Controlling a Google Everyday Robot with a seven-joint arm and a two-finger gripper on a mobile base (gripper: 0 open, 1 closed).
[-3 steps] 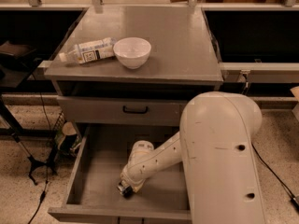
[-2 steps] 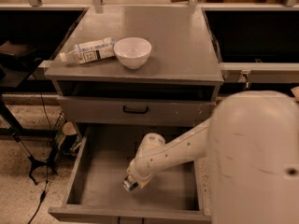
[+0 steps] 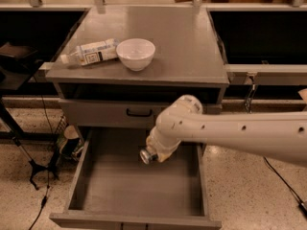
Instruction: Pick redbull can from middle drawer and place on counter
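Speckled floor, grey cabinet mid-frame. Your counter [image 3: 192, 47] carries a white bowl [image 3: 136, 53] and a bottle [image 3: 91, 52] lying at upper left. The middle drawer [image 3: 120, 186] sits open at lower centre. Your gripper [image 3: 152, 152] hangs over it, clamped on the redbull can [image 3: 146, 155], silver end pointing left.

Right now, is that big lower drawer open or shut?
Open: the middle drawer is pulled out, its bare floor showing; the gripper hangs above it, holding the redbull can.
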